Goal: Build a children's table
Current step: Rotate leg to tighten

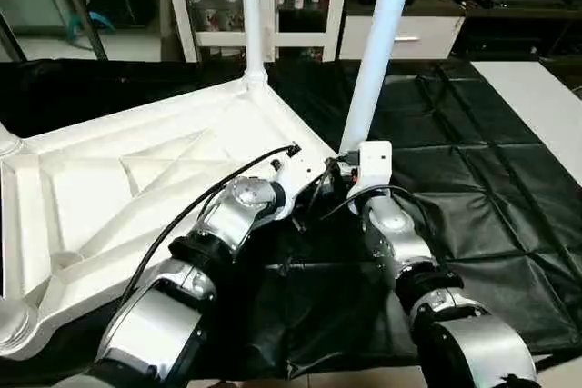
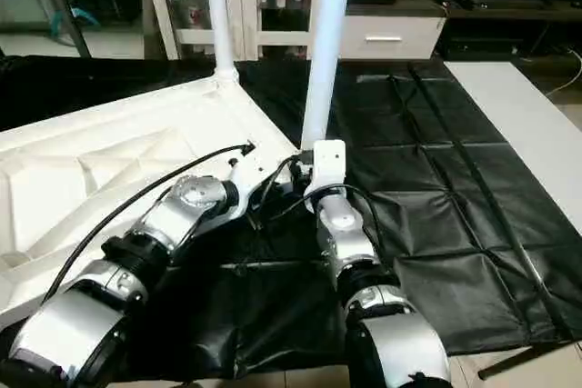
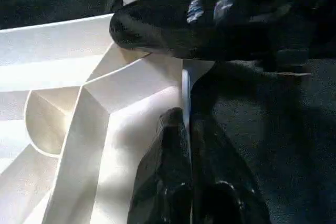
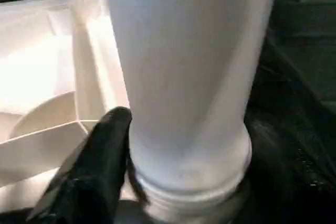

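Silver forearms fill the bottom of the frame. At centre, the right gripper (image 4: 173, 182) is closed around a leg's (image 1: 377, 52) threaded base — presumably to seat it in the tabletop's (image 1: 136, 188) near corner socket. The left gripper (image 3: 181, 124) clamps the top's rim, likely steadying it. Another leg (image 1: 251, 6) stands upper centre.

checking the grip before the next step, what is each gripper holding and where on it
The right gripper clasps the near table leg at its base, above the corner socket. The left gripper pinches the tabletop edge rim beside that corner.
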Available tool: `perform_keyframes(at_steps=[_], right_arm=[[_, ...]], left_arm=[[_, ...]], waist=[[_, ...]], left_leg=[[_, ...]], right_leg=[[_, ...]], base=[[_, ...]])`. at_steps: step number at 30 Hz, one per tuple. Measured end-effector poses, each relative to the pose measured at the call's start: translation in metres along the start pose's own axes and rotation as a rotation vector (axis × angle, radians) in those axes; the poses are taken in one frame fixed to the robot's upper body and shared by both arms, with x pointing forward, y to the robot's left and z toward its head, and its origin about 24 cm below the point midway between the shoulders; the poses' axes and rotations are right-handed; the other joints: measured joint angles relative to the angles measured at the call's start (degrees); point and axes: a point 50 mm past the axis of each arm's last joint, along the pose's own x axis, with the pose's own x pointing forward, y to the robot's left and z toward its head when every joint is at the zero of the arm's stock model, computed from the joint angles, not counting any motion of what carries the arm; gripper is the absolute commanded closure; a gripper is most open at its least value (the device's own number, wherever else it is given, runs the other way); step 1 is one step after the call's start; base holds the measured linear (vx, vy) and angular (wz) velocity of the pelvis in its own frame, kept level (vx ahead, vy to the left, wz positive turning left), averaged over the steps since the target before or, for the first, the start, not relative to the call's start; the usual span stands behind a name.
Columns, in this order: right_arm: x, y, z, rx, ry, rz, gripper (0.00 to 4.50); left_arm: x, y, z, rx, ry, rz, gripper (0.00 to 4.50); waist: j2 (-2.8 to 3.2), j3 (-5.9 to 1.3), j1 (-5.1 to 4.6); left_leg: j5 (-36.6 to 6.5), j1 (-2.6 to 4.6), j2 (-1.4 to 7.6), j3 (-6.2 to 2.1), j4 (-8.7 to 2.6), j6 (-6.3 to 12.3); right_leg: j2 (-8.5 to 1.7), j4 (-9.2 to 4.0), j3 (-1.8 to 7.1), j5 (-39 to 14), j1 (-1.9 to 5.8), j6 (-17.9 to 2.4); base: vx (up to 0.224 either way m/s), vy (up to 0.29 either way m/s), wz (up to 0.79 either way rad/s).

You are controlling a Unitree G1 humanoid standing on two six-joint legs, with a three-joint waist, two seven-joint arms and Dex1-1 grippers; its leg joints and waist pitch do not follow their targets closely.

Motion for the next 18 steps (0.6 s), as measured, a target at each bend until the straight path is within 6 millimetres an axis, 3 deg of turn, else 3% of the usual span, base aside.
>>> perform_keyframes(at_steps=[3,8,13,18], right_arm=[[-0.001,-0.006,0.008,-0.027,-0.030,0.107,0.74],[-0.010,-0.028,0.029,-0.135,-0.054,0.355,0.34],[-0.043,-0.046,0.004,-0.294,0.140,0.701,0.04],[-0.059,-0.047,0.011,-0.347,0.239,0.943,0.04]], left_arm=[[-0.007,0.006,-0.004,0.011,-0.007,-0.011,4.50],[-0.021,0.009,-0.012,0.051,-0.016,-0.132,4.50],[-0.045,0.001,-0.024,0.120,-0.020,-0.398,4.50],[-0.061,-0.005,-0.028,0.140,0.030,-0.571,4.50]], waist=[[0.05,0.08,-0.38],[0.12,0.11,0.14],[0.17,0.15,1.57],[-0.20,0.18,1.88]], left_leg=[[0.00,-0.17,0.03,-0.08,-0.02,0.00],[0.19,-0.21,0.15,-0.08,-0.06,0.32],[0.15,-0.28,0.20,-0.01,-0.05,0.34],[0.06,-0.23,0.20,0.01,0.05,0.19]], right_leg=[[0.03,0.00,-0.11,0.04,-0.17,0.00],[0.09,-0.02,-0.26,0.00,-0.19,0.03],[0.09,-0.16,-0.30,-0.02,-0.17,0.00],[0.07,-0.10,-0.26,0.00,-0.11,-0.03]], base=[[0.000,0.000,0.00],[0.000,0.000,0.00],[0.000,0.000,0.00],[0.000,0.000,0.00]])
